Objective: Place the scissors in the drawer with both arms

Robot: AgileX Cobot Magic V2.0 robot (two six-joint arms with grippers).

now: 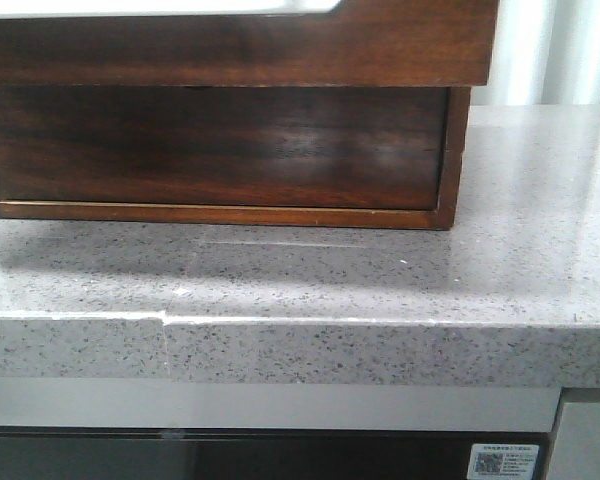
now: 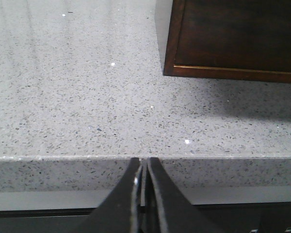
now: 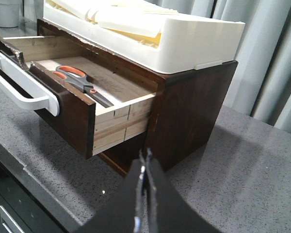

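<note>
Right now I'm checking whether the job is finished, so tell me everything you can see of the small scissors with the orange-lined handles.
The small scissors with grey plastic handles and orange-lined finger loops show only in the right wrist view. They lie flat and closed on the pale wooden floor of the pulled-out dark reddish-brown wooden drawer, just behind its front panel. Nothing grips them; the right gripper is shut and apart from them.

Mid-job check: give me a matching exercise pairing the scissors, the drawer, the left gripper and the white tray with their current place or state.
1. scissors
2. drawer
3. left gripper
4. white tray

a. on top of the wooden box
b. shut, holding nothing
c. lying inside the drawer
d. pulled out, open

Pairs: 1-c, 2-d, 3-b, 4-a
</note>
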